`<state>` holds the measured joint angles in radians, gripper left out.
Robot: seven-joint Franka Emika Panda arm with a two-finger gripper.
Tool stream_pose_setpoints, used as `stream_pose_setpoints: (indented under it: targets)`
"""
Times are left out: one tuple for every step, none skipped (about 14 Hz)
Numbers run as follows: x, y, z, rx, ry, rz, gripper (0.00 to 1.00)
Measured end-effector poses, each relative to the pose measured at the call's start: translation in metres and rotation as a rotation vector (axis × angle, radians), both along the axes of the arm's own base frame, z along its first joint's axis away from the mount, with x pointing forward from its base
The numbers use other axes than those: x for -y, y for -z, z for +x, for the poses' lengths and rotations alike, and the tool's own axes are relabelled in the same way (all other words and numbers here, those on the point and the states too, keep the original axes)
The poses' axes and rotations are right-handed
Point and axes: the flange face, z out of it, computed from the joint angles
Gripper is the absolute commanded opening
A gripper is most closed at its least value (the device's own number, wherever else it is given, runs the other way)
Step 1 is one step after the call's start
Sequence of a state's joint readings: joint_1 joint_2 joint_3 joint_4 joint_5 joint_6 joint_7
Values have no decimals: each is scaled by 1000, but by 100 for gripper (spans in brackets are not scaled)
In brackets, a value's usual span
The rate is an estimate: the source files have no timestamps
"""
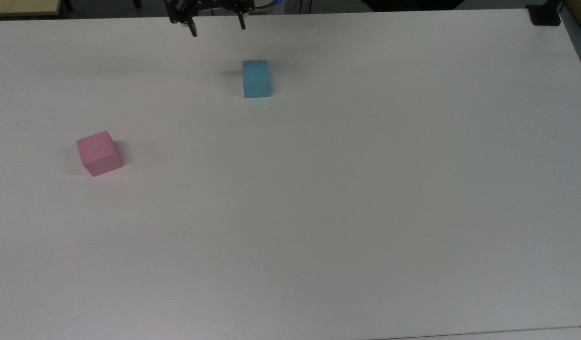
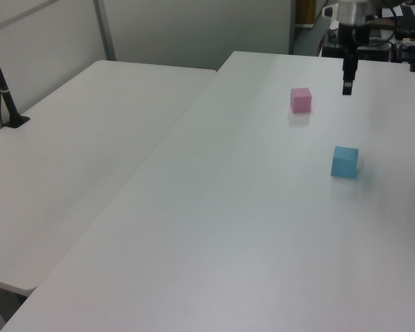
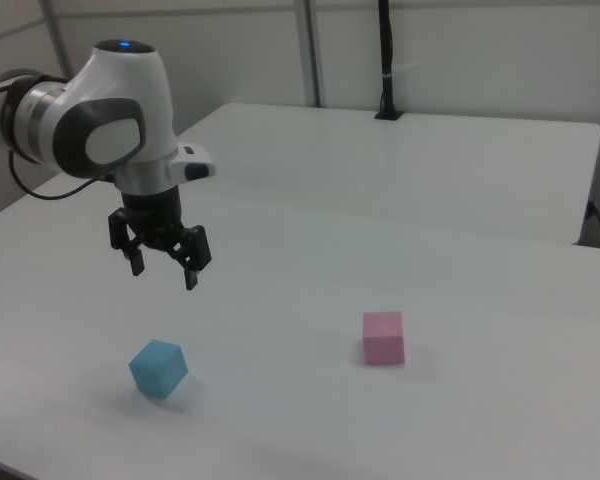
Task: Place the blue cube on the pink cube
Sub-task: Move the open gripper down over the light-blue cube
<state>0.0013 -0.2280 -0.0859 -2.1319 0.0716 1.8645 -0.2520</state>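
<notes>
While the gripper (image 3: 162, 268) hangs in the air above the white table (image 1: 366, 189), its two dark fingers (image 3: 192, 275) are spread wide with nothing between them. Seen in the top view, the gripper (image 1: 217, 27) sits at the table's far edge, a little toward the top view's left of the blue cube (image 1: 256, 78). That cube rests flat on the surface not far from the far edge and roughly midway along it, untouched and apart from the fingers. Well away from it, the pink cube (image 1: 99, 153) sits on the surface nearer the table's left edge in the top view, turned slightly so that one corner faces the near edge.

From the right view, the blue cube (image 3: 158, 368) lies close to the near edge, below the gripper, and the pink cube (image 3: 383, 337) stands apart toward the right view's right. From the left view, the gripper (image 2: 347, 77) hangs to the right of the pink cube (image 2: 301, 99), with the blue cube (image 2: 344, 162) nearer the camera.

A second white table (image 2: 76, 159) adjoins the first, carrying a black post (image 2: 3, 86) at its edge.
</notes>
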Motion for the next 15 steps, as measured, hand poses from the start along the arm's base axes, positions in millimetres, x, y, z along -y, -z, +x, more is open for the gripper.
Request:
stream_pose_setpoints:
  targets:
    - [-10, 11, -2, -2, -11, 2, 100]
    - [-16, 20, -2, 6, -15, 1, 100]
    - [-22, 32, -3, 20, -18, -1, 100]
    - [-30, 45, -3, 38, -23, -4, 100]
    - [-37, 59, -4, 53, -28, -7, 100]
    - [-41, 71, -6, 63, -27, -9, 100]
    - [-44, 81, -7, 65, -25, -10, 100]
    - [-44, 91, -9, 58, -25, -12, 100]
    - [-44, 96, -9, 49, -25, -13, 100]
    - [-44, 101, -8, 40, -24, -14, 100]
    - [-44, 107, -6, 34, -24, -15, 100]
    - [-44, 114, -4, 28, -23, -17, 100]
    - [-44, 121, -2, 20, -23, -19, 100]
    - [-44, 129, -1, 9, -22, -20, 100]
    - [-44, 136, 0, -3, -22, -21, 100]
